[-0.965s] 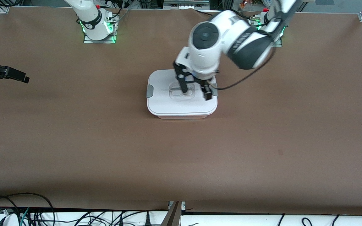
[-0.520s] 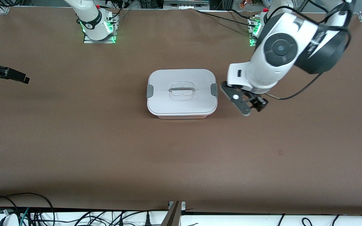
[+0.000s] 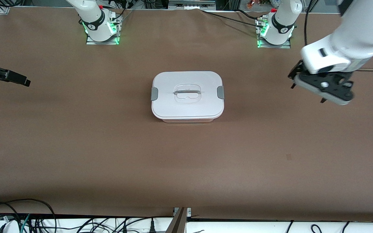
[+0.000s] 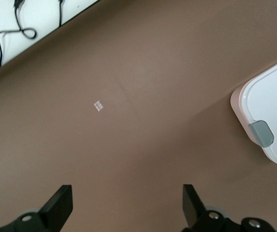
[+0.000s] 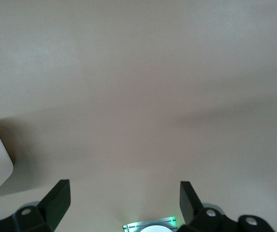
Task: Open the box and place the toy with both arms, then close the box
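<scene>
The rounded rectangular box, a translucent pink tub under a white lid (image 3: 187, 95) with grey side clips (image 3: 220, 92) and a clear central handle (image 3: 187, 93), sits closed near the middle of the brown counter (image 3: 108, 145), somewhat closer to the edge where the arm bases stand than to the camera-side edge. One second ago the left hand was raised above the lid near the handle; half a second ago it had lifted clear and hung just beside the box toward the left arm's end. Now the left hand (image 3: 306, 91) is raised over bare counter near the left arm's end edge, well apart from the box, with its fingers (image 4: 60, 207) spread and nothing between them. The right hand (image 3: 13, 77) waits at the right arm's end edge, unmoved across the three frames; its fingers (image 5: 56, 200) are likewise spread and empty. The round hot-pink plush toy is not visible on the counter; whether it lies inside the box cannot be told. The lid lying flush and the left arm's withdrawal suggest the closing step is done and the task is essentially complete.
</scene>
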Tool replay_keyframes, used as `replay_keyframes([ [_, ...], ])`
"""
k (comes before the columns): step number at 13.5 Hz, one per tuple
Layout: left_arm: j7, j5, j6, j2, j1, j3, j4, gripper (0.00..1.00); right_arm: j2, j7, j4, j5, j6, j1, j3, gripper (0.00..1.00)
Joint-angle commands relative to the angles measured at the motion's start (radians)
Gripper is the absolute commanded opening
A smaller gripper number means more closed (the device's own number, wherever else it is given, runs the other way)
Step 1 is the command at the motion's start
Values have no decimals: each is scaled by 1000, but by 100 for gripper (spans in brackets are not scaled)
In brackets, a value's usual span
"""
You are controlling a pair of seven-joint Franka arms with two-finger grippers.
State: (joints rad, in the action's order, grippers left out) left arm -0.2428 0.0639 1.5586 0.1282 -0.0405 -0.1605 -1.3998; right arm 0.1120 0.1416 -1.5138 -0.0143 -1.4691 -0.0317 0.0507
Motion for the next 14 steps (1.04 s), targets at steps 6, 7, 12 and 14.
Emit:
replay_keyframes([
  [6, 209, -50, 74, -196, -68, 168, -301, 100, -3, 26, 1, -19, 7, -1, -15, 100],
  [7, 208, -50, 72, -190, -68, 167, -300, 100, -3, 26, 1, -19, 7, -1, -15, 100],
  [12, 204, -49, 38, -170, -59, 164, -281, 100, -3, 27, 1, -19, 7, -1, -15, 100],
  [14, 204, -45, 37, -170, -59, 164, -277, 100, -3, 27, 1, -19, 9, -1, -15, 100],
])
